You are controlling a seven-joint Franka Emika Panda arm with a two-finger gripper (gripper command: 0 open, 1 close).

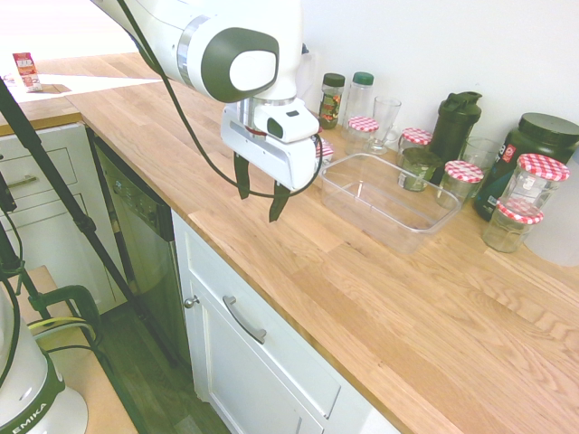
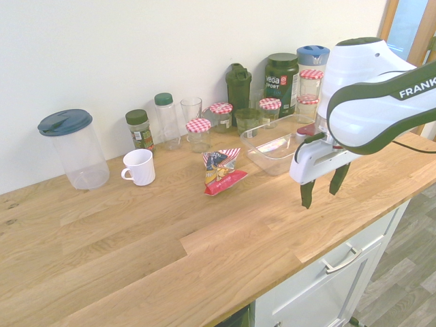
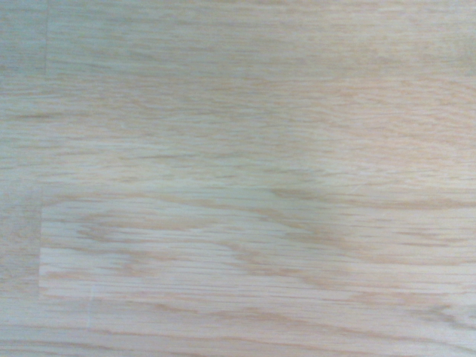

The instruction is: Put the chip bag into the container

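The clear container (image 2: 262, 162) sits on the wooden counter (image 2: 163, 231), set back from the front edge. A broad stretch of wood runs between the container and that edge, and more wood spreads out on the mug's side of it. Along the wall behind the container, room is tight: jars with red-checked lids (image 2: 198, 126), a dark shaker bottle (image 2: 238, 92) and a large dark tub (image 2: 281, 82) stand close together. The white mug (image 2: 140, 167) is well apart from the container, beyond the chip bag, and the lidded pitcher (image 2: 82, 153) is farther out still on that side.

The chip bag (image 2: 221, 172) lies on the counter just beside the container, outside it. It is small, crumpled and shiny, with a red lower end, red and white stripes at the other end, and dark blue, yellow and silvery patches between. Its red end points toward the front edge.

The pincer (image 2: 319, 200) hangs above the counter on the front-edge side of the container, its tips pointing down and apart from the container's wall. It is wide open, with a plain gap between its two dark fingers (image 1: 278, 204), and it holds nothing. The wrist view shows only wood grain.
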